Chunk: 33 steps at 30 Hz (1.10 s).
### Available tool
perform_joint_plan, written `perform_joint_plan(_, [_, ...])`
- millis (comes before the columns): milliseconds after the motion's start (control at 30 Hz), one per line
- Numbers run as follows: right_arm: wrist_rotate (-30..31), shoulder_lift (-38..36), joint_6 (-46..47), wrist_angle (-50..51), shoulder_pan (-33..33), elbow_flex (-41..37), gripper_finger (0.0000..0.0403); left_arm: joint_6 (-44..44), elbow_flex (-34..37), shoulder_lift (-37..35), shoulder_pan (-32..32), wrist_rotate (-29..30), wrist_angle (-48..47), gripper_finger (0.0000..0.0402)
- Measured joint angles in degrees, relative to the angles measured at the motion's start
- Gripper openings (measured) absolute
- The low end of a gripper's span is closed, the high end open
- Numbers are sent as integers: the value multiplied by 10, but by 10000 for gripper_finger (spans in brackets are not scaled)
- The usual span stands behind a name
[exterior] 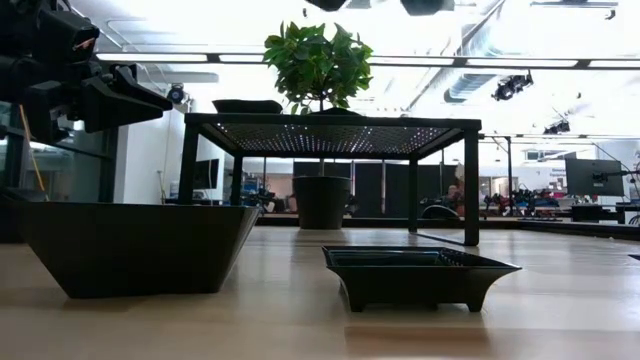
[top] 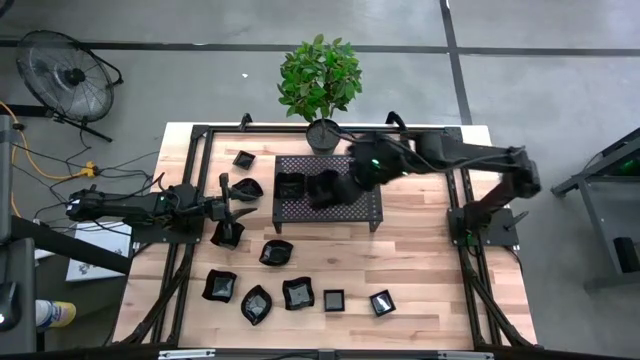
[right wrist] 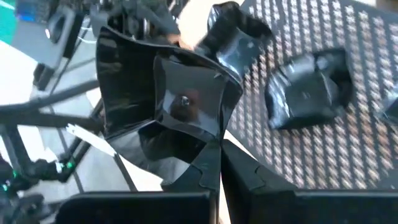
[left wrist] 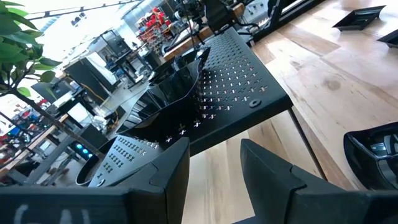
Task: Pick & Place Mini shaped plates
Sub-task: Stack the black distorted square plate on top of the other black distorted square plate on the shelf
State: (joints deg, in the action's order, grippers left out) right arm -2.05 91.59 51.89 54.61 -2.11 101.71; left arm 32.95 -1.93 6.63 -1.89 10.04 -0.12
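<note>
Black plate (right wrist: 180, 106) pinched in right claw (right wrist: 221, 163), rim cropped; left claw (left wrist: 214, 163) parted, empty.

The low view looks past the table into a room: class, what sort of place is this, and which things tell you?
Probably a robotics lab or workshop. Beyond the wooden table are ceiling light strips, cluttered workbenches with monitors, and from above, a bare concrete floor with a floor fan.
</note>
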Motion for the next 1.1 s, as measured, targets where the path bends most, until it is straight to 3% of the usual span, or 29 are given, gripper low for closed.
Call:
perform_joint_plan(500, [-56, 164, 74, -20, -45, 140, 0, 0, 0, 0, 0, 0, 0, 140])
perform_joint_plan(1100, [-133, 248, 158, -26, -96, 155, 0, 0, 0, 0, 0, 0, 0, 140])
